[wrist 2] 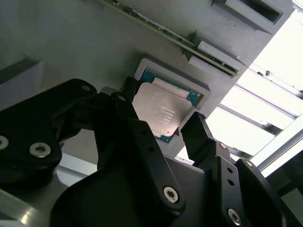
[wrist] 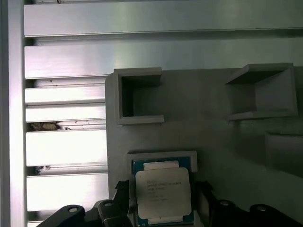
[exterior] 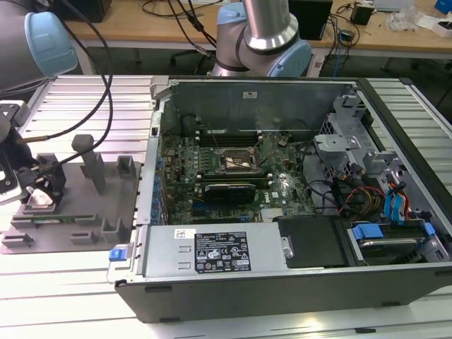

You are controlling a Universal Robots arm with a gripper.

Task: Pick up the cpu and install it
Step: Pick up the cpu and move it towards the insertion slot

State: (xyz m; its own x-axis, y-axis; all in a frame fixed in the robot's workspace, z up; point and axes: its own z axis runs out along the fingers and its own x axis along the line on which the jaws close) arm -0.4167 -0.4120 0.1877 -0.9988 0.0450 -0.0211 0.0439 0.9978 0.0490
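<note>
- The cpu, a small flat square chip with a pale silver top, is lying in a shallow square recess of the grey fixture plate, at the exterior view's left and about mid-height in that frame.
- The gripper is hanging directly over the cpu. In both wrist views its black fingers are standing spread, one on each side of the chip and just beside its edges. They are not seen pressing on the chip.
- The fixture plate is resting on the slatted metal desk and is carrying several raised grey blocks and pockets around the recess.
- The computer case is lying open on the desk across the centre and the exterior view's right, well apart from the cpu.
- The dark square socket with its metal frame is sitting on the board inside the case, near the frame's centre. A long black card is lying just below it in the frame.
- The arm is rising behind the case at the upper centre of the exterior view.
</note>
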